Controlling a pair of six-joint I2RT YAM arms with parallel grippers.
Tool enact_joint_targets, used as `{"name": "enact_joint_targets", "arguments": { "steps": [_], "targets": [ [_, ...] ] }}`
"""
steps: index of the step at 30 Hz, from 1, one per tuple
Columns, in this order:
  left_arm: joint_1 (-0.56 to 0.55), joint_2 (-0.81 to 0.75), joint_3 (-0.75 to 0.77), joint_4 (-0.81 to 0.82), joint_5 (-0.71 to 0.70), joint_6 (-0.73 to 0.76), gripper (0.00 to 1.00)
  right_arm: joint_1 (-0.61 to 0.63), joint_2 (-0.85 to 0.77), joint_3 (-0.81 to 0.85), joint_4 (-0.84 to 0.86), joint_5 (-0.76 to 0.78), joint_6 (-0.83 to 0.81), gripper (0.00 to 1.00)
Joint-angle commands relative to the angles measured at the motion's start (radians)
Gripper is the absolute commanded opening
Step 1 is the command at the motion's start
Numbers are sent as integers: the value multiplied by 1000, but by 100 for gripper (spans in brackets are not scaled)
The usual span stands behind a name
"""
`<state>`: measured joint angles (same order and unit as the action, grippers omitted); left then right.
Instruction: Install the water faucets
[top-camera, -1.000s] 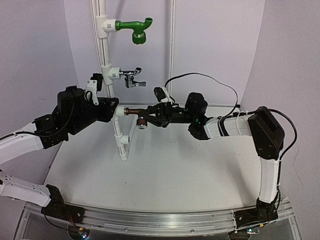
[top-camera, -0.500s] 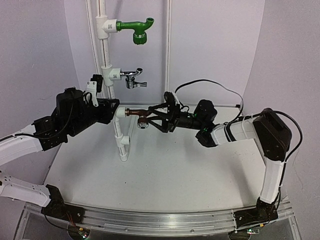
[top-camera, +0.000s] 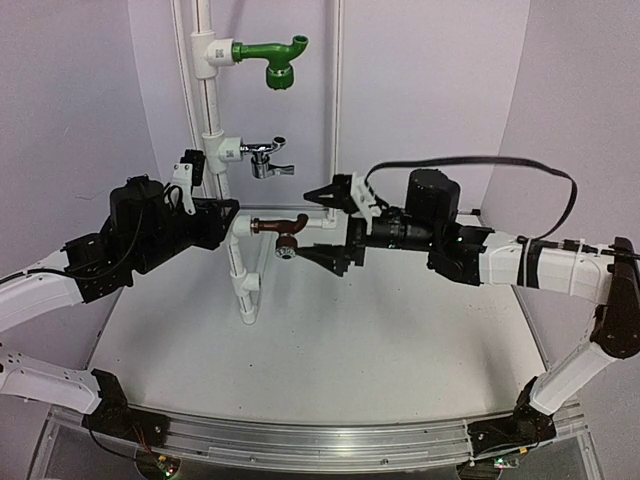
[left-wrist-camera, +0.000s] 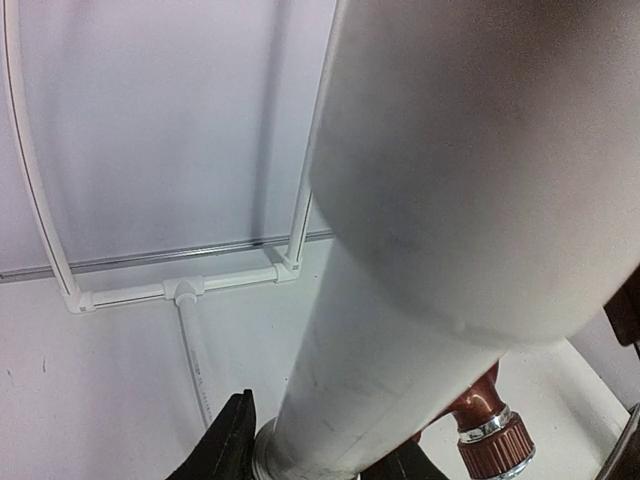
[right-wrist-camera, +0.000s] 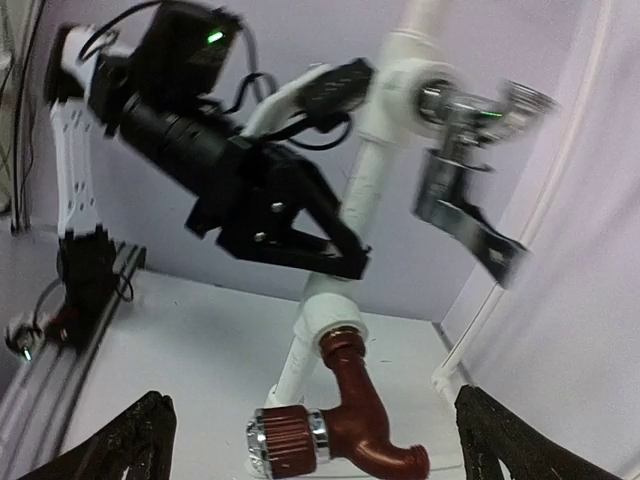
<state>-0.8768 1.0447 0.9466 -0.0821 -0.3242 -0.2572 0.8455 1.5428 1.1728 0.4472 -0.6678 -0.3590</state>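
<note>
The tall white pipe (top-camera: 243, 275) is rising from the table (top-camera: 330, 350). Bare tabletop is spreading out to the right of the pipe and in front of it, toward the near edge. Behind the pipe the room is tighter: a tall white riser (top-camera: 210, 100) is running up the back wall.

The dark reddish-brown faucet (top-camera: 283, 232) is sitting in a lower fitting of the pipe and sticking out sideways to the right. The chrome faucet (top-camera: 263, 158) is hanging above it, mounted on the same pipe. A green faucet is sitting higher again.

The left gripper (top-camera: 228, 218) is reaching in from the left of the pipe, with its forearm nearly level. Its jaws are clamping the pipe just above the brown faucet's fitting, and in the left wrist view the pipe is filling the space between the fingers (left-wrist-camera: 232, 450).

The right gripper (top-camera: 322, 226) is hovering to the right of the pipe, with its forearm stretched level across the table. Its jaws are standing wide apart, one finger above the brown faucet's height and one below. They are facing the faucet without touching it.
</note>
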Motion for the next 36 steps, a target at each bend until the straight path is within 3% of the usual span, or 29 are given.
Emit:
{"name": "enact_joint_targets", "arguments": {
  "steps": [1,8,14,19,25,29,32,36],
  "targets": [
    [-39,-15,-15,-56,174,-124,0,44,26,45,-110,58,-609,98],
    [-39,-11,-13,-68,162,-136,0,62,120,115,-168,122,-924,98],
    [-36,4,-7,-75,157,-134,0,64,181,152,-101,183,-958,96],
    [-33,3,-7,-77,159,-135,0,65,196,168,-77,197,-871,62],
    [-32,0,-8,-76,170,-133,0,65,199,172,-76,157,-634,31],
    [-30,7,-3,-74,178,-127,0,65,195,172,-68,71,-363,21],
    [-29,15,0,-70,184,-120,0,57,217,186,-27,-9,-103,21],
    [-28,20,-2,-62,187,-113,0,44,278,172,184,-64,418,13]
  ]
}}
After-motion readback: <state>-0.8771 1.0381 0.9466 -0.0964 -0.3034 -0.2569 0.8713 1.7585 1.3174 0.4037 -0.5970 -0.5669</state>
